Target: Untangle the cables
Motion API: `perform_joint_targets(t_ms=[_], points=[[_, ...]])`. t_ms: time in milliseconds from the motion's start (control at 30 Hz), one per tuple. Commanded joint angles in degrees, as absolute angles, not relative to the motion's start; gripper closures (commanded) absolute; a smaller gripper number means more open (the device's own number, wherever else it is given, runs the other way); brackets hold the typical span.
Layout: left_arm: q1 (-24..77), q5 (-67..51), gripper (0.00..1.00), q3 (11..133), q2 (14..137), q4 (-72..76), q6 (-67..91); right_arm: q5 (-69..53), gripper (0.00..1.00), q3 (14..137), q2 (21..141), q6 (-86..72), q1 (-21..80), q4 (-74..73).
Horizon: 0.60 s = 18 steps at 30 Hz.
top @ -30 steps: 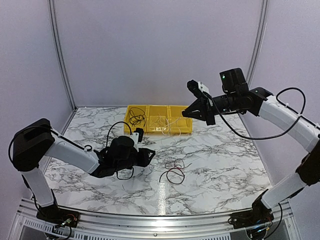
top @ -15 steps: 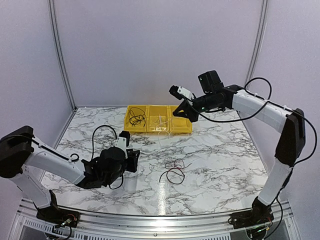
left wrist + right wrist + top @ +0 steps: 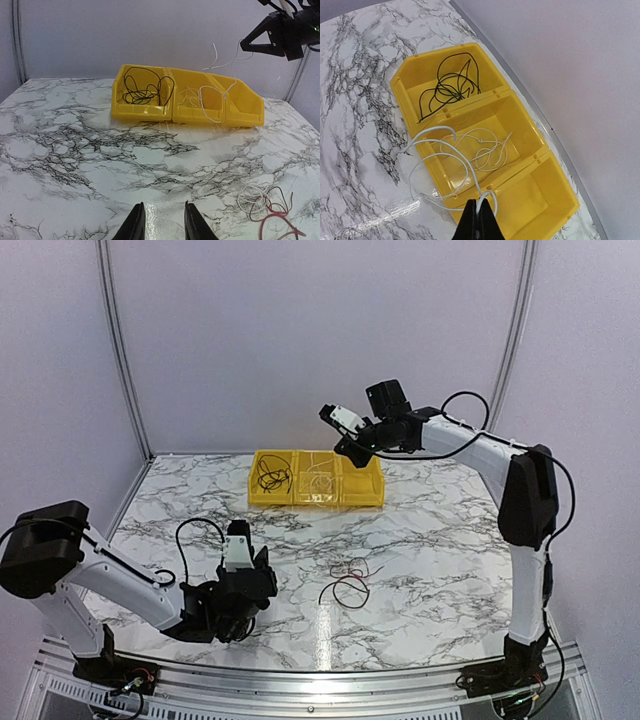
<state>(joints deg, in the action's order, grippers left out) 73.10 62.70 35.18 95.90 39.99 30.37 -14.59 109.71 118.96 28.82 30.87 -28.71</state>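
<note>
- My right gripper (image 3: 479, 220), pinched on the thin pale wire (image 3: 437, 129), had swung left over the yellow plastic three-part bin (image 3: 400, 85), so that wire looked nearly sorted.
- My left gripper (image 3: 162, 222), slightly parted and empty, had retreated near.

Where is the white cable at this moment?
In the right wrist view, the white cable hangs pinched in the right gripper above the yellow bin, its loops trailing over the middle compartment's front wall.
</note>
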Motion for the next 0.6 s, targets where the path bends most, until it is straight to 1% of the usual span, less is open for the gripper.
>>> perform_joint_targets(t_ms=[0, 33, 100, 267, 400, 567], points=[[73.64, 71.26, 0.75, 34.93, 98.61, 41.22, 38.43, -8.95, 1.0, 115.82, 123.83, 28.42, 30.52, -24.26], [73.65, 71.45, 0.77, 35.21, 98.93, 41.22, 38.16, -8.42, 1.0, 116.73, 124.67, 28.5, 30.58, -23.66], [73.73, 71.46, 0.78, 36.27, 99.39, 41.22, 36.57, -7.66, 1.0, 118.58, 127.46, 28.46, 30.59, -22.58], [75.23, 71.73, 0.75, 39.75, 101.96, 41.31, 31.6, -6.74, 1.0, 122.8, 133.08, 28.65, 30.57, -20.65], [76.05, 72.28, 0.75, 41.66, 103.58, 41.31, 28.85, -5.03, 1.0, 126.92, 138.05, 29.14, 30.59, -21.95], [76.28, 72.87, 0.75, 41.72, 103.71, 41.4, 28.82, -5.45, 1.0, 127.75, 140.45, 28.38, 30.53, -22.09]])
